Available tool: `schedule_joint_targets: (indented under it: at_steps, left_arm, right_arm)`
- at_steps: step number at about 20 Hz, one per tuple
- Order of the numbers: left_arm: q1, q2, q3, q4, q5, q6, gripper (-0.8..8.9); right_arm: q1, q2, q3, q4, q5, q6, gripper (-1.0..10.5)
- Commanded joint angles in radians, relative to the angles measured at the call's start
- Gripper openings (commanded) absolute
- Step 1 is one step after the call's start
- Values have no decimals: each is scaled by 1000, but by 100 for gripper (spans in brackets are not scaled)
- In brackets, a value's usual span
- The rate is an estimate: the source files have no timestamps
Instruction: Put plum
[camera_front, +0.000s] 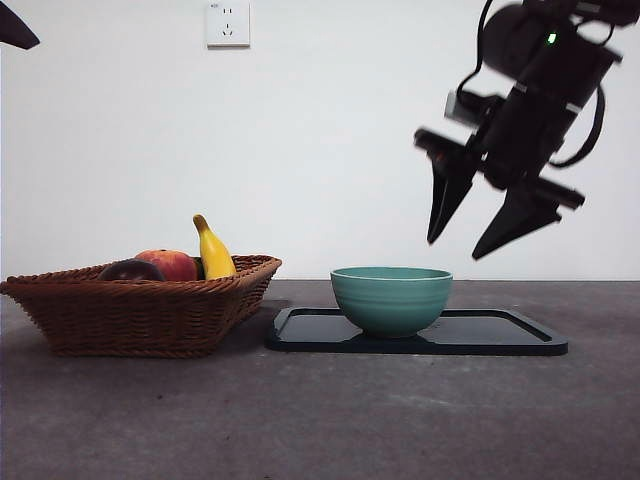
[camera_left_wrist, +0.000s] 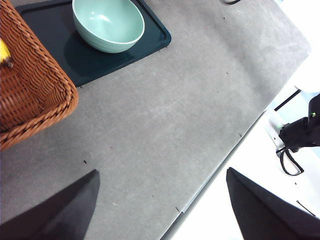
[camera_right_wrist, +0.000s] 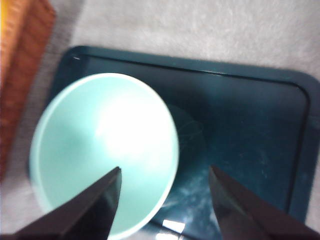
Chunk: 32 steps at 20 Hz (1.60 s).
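In the wicker basket (camera_front: 140, 315), at the side away from the bowl (camera_front: 391, 298), the plum (camera_front: 130, 270) lies untouched, only its dark top showing above the rim. Nothing of the task looks done yet: no end effector holds it or is near it. Picking it up, carrying it and setting it down all seem to remain, and the bowl is the likely place for it, though that is a guess.

Sharing the basket, a red-orange fruit (camera_front: 170, 264) sits just beside the plum on the side nearer the bowl, and a banana (camera_front: 213, 250) stands up nearer the bowl again. The bowl is empty and rests on a dark tray (camera_front: 500, 332) just beside the basket on the counter (camera_front: 320, 420).

The right end effector (camera_front: 475, 225) hangs above the tray, over the bowl's far side from the basket, jaws spread apart and gripping nothing. The left end effector (camera_left_wrist: 162, 205) waits well apart from the bowl, jaws likewise spread wide and empty.
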Motion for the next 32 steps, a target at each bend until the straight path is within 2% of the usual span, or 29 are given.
schedule_joint_targets:
  at_steps: [1,5,15,20,27,32]
  left_arm:
    - [-4,6,11,5,9,9,404]
    - [-4,6,11,5,9,9,404]
    - [-4,6,11,5,9,10,404]
    - [-4,6,11,4,9,9,404]
    - [-4,6,11,5,9,10,404]
    - [-4,6,11,6,9,10,404]
  right_arm:
    - [6,60,23,37,2,-12,278]
    - [6,106,23,75,7,-12,261]
    - [7,137,23,102,0,-14,32]
    - [7,126,24,108,2,-13,14]
    - [9,-47,24,76,-1,-14,14]
    - [40,-240,24,-93,-1,-77,13]
